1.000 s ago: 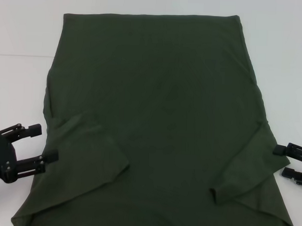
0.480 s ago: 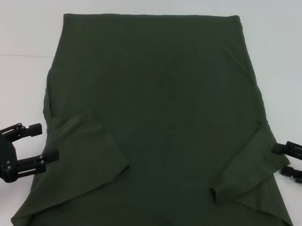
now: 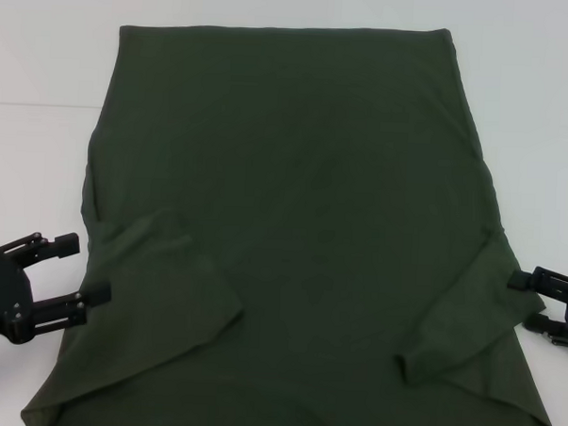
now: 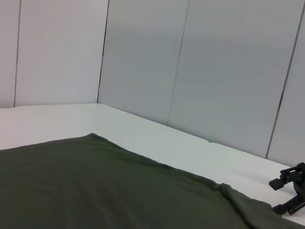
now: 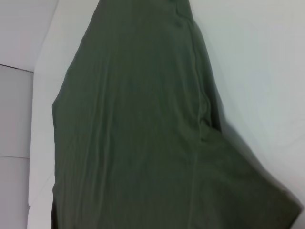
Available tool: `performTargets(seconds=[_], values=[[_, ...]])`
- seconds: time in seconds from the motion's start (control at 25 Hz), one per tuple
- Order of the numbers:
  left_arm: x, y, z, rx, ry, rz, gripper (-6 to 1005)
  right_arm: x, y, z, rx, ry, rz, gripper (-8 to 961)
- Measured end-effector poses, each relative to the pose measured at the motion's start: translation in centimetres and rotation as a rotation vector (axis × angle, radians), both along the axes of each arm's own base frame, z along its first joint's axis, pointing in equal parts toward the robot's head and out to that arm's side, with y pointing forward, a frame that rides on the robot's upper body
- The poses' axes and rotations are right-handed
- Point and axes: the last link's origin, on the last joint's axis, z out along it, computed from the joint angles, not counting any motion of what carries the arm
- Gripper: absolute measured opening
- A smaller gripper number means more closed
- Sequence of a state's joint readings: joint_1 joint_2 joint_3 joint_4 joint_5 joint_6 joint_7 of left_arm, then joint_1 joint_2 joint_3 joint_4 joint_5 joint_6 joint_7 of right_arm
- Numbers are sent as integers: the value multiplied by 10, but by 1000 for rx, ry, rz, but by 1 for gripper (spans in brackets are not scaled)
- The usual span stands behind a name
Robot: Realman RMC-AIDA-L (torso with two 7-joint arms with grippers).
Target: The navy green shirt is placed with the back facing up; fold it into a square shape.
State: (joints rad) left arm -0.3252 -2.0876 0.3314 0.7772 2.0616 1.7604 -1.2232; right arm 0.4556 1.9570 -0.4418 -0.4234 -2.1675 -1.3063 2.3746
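Now the navy green shirt (image 3: 293,232) lies flat on the white bench (image 3: 45,61), plain side up, both sleeves folded inward. Beside its edges, my left hand (image 3: 72,270) and right hand (image 3: 523,299) are spread, holding nothing.

You have the navy green shirt (image 3: 293,223) lying flat on the white table (image 3: 45,70), plain side up, no lettering showing. Its straight hem runs along the far edge. Both short sleeves are folded inward over the body near you, each lying as a diagonal flap. The fabric looks mostly smooth, with faint creases.
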Motion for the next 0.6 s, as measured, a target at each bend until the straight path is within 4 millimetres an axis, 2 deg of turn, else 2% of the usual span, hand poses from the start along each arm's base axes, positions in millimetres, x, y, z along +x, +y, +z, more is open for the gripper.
performTargets(seconds=[0.6], values=[[0,1,0,0,0,-1,832,-5,3,-7,-18,-5,15,918]])
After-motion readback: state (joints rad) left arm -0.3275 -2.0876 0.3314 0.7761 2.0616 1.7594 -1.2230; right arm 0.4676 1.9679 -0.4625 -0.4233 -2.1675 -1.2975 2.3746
